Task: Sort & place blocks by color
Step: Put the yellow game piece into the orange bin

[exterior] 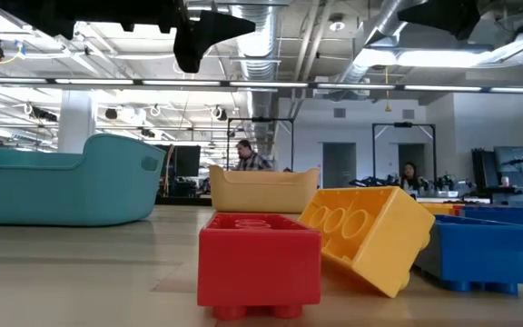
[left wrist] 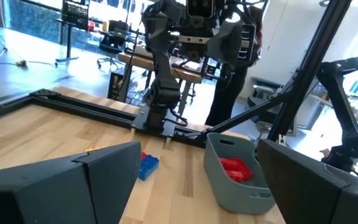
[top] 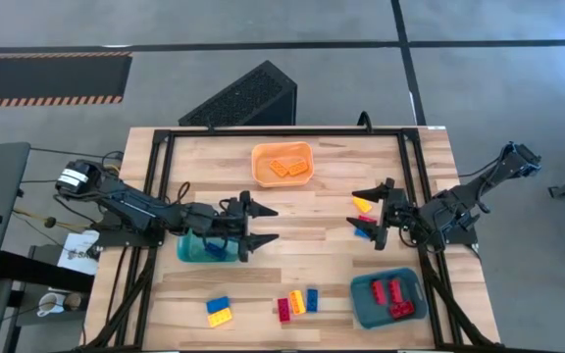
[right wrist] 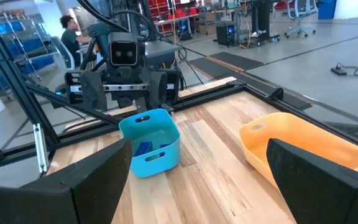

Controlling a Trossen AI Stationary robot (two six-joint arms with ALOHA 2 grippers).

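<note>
Now, from the high view, I have the left gripper (top: 261, 226) over the table just beside the teal bin (top: 192, 249), jaws wide and empty. My right gripper (top: 366, 214) sits opposite, jaws spread wide too, with a yellow block (top: 362, 204) and a red block (top: 363, 232) showing between its fingertips — neither held yet, as far as I can tell. Orange pieces sit in the orange bin (top: 282, 150) and red ones in the grey bin (top: 362, 306). Loose blocks (top: 297, 303) wait near the front edge, with a blue-and-yellow pair (top: 219, 312) to their left.

From the low view, a red block (exterior: 259, 263), a tilted yellow one and a blue one fill the foreground; only the arms' dark undersides show, at the top.

From the left wrist view, my own fingers (left wrist: 73, 186) stand apart with nothing between them; a blue block (left wrist: 148, 165) lies ahead, and the grey bin holds red.

From the right wrist view, the fingers (right wrist: 89, 180) are spread wide and empty, with the teal bin showing blue inside and the orange bin ahead.

I judge the step is the right arm's pick. I'd centre on one block only — the yellow — so the red isn't dragged along, then descend square and close.
</note>
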